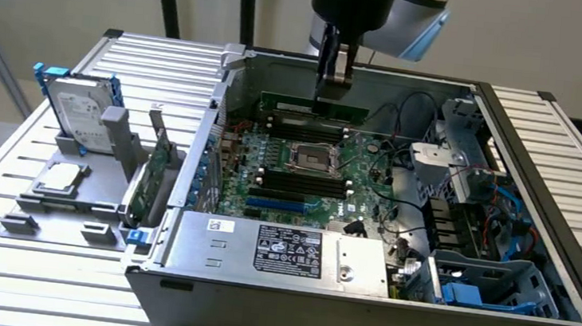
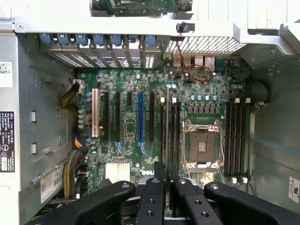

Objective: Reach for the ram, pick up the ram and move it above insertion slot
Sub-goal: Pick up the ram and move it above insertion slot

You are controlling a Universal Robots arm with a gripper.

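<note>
Where legible, label [image 2: 50, 184] "685"

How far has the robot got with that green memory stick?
Picked up, it seems: the gripper is shut on the ram, held edge-down inside the open case. In hand: it hangs over the motherboard's far memory slots. Whether it sits exactly above one slot I cannot tell, so that lining-up may remain.

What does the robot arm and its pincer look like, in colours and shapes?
The arm has a grey rounded shell with a light blue cap. Below it hangs a black round wrist body. The pincer has two narrow black fingers, flat and straight, with small round screw holes on black linkage bars.
</note>
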